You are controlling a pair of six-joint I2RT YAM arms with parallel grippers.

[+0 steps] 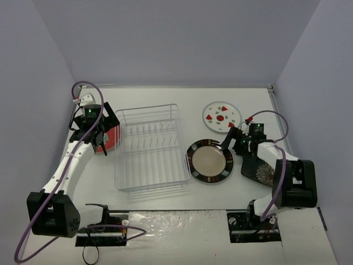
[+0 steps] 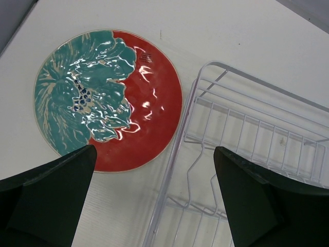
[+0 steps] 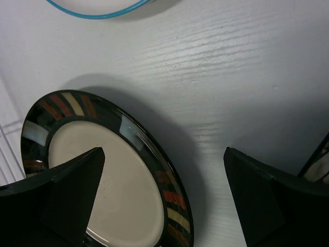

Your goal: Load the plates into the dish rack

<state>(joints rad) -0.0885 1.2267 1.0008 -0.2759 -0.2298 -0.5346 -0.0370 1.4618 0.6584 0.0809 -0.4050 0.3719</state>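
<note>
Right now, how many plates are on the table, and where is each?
4. Red teal-flowered plate: left of the dish rack. Striped-rim plate: just right of the rack. Watermelon plate: behind that one. Black square plate: far right, partly hidden under the right arm.

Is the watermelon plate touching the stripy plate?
Apart. The top view shows bare table between the watermelon plate and the stripy plate.

Red plate [image 2: 154,103]: glazed ceramic look, high gloss, rippled relief in the teal flower. Striped plate [image 3: 128,180]: glossy dark rim, smooth tan centre. Dish rack [image 2: 241,128]: thin, smooth, pale wire. Surface [image 3: 231,62]: white, matt, finely grained.
</note>
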